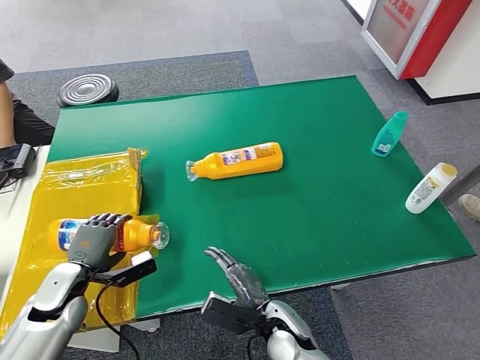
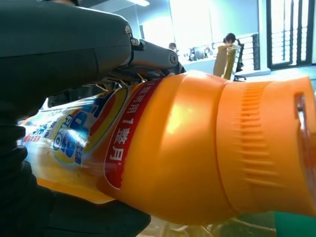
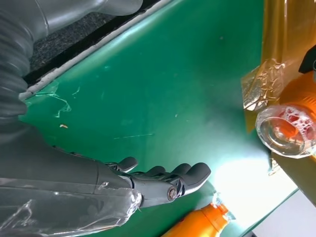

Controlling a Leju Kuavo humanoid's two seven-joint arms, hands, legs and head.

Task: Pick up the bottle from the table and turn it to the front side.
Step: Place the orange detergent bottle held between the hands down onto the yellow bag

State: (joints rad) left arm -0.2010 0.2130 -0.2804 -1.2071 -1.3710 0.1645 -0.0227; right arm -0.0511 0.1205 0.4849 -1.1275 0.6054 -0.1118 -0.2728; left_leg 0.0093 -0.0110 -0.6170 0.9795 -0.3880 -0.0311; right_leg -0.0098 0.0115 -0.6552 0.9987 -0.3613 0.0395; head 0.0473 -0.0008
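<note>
My left hand grips an orange bottle lying sideways over the yellow-wrapped box at the table's left. Its clear cap points right. Close up, the orange bottle shows a red and blue label, with my dark fingers wrapped over it. A second orange bottle lies on the green table near the middle, cap to the left. My right hand hovers at the table's front edge, holding nothing. Its fingers are spread just above the green surface.
A teal bottle and a white bottle with a yellow cap stand near the table's right edge. A round black disc sits on the floor behind the table. A person's arm shows at the far left.
</note>
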